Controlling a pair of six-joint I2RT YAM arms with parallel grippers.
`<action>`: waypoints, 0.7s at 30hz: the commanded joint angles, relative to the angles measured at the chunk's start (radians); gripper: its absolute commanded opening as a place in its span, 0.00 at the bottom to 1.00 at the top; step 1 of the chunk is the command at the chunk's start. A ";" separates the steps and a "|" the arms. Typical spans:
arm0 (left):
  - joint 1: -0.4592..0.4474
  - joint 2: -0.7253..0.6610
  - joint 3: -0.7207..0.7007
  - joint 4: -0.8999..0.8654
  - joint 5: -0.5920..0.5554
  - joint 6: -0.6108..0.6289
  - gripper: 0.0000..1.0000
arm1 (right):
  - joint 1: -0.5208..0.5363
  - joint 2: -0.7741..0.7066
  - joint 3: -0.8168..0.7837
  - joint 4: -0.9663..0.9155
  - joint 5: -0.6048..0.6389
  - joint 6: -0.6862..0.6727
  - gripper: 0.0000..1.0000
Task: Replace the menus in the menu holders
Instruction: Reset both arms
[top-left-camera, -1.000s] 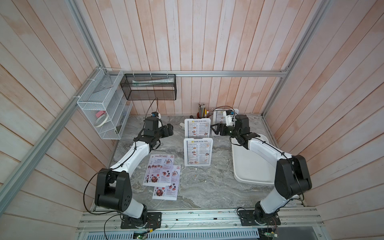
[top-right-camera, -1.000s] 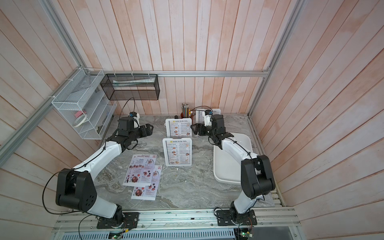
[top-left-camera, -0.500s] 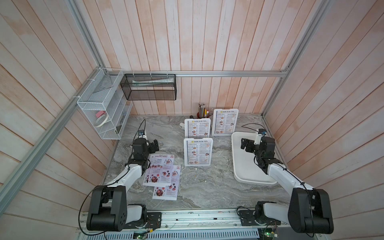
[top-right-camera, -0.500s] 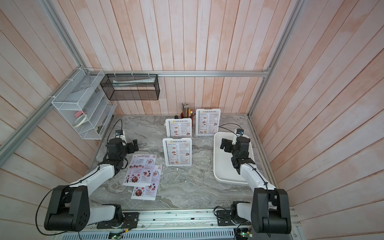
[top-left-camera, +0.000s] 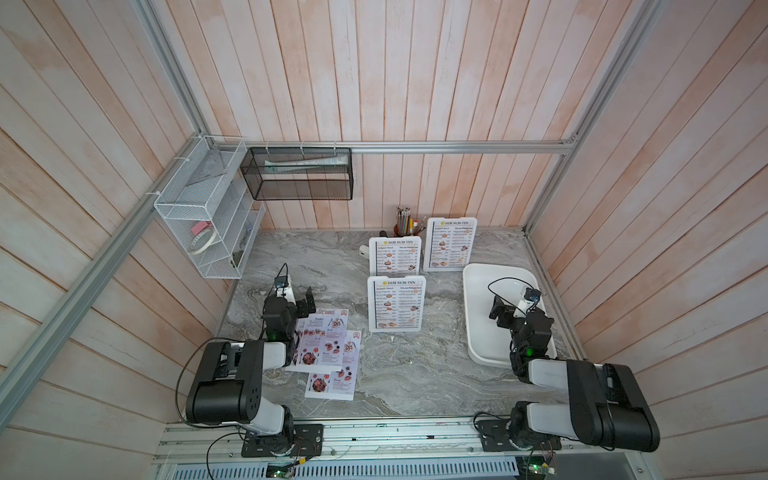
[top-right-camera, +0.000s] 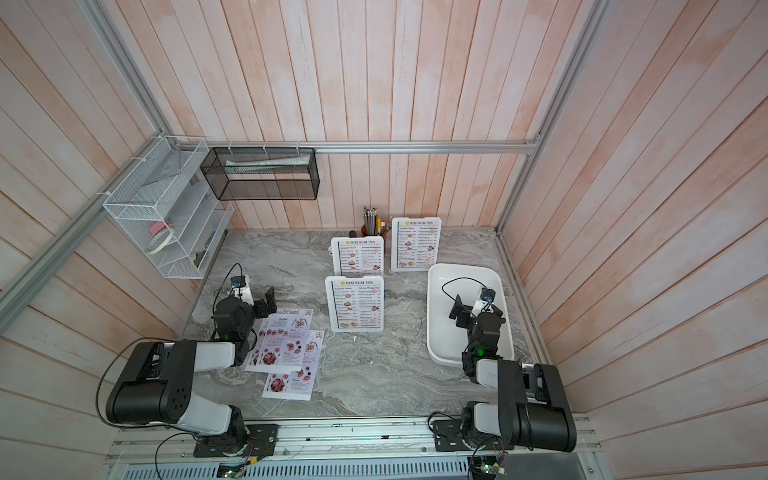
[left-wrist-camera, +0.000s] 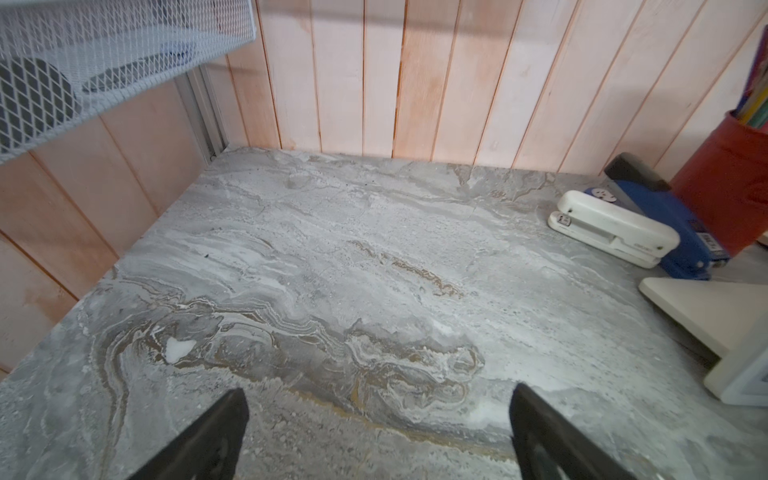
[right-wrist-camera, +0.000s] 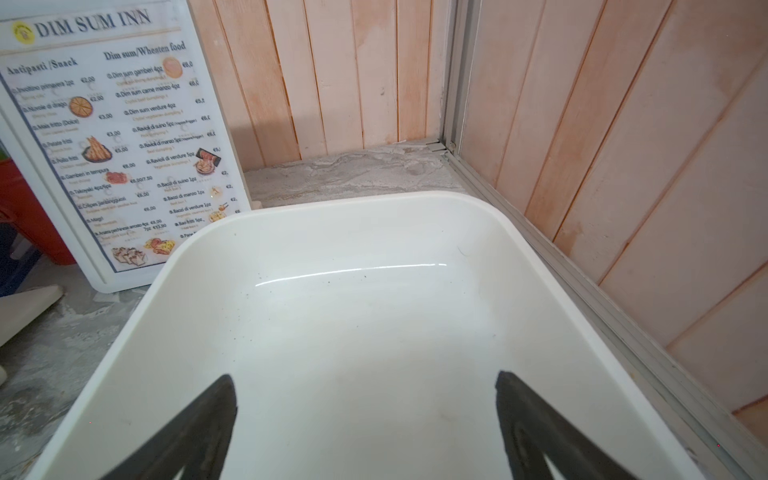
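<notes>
Left gripper (top-left-camera: 296, 294) spread wide, nothing in it; it hangs over the bare marble table (top-left-camera: 415, 374), just past the far edge of the loose sheets. My left wrist view agrees: my fingertips (left-wrist-camera: 226, 419) stand well apart with only stone between them. Right gripper (top-left-camera: 513, 306) equally wide and empty, hovering above the white tray (top-left-camera: 478, 332). From my right wrist I see just the tray floor between the two black tips. Three menu holders stand upright mid-table, each carrying a Dim Sum Inn menu: nearest holder (top-left-camera: 397, 303) closest to my bases, middle holder (top-left-camera: 395, 255) right behind it, far holder (top-left-camera: 451, 243) beside that one and just behind the tray's far rim. Same layout in both top views. My right wrist reads the far holder's sheet clearly, title and yellow emblem at the top. Special Menu sheets (top-left-camera: 324, 340) lie flat in an overlapping pile on the table near my left arm, apart from the holders; exact count hard to tell. Behind the holders, against the back wall, a red pencil cup (top-left-camera: 403, 227). My left wrist picks up a white stapler (left-wrist-camera: 611, 226) and a blue stapler (left-wrist-camera: 665, 220) lying side by side, next to the cup.
</notes>
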 joint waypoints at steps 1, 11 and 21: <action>0.000 0.046 -0.070 0.258 0.007 0.018 1.00 | -0.005 0.069 0.017 0.180 -0.066 -0.044 0.98; -0.012 0.044 -0.059 0.244 -0.024 0.019 1.00 | 0.027 0.185 0.041 0.248 -0.020 -0.062 0.98; -0.013 0.043 -0.059 0.240 -0.024 0.017 1.00 | 0.044 0.186 -0.005 0.337 -0.012 -0.076 0.98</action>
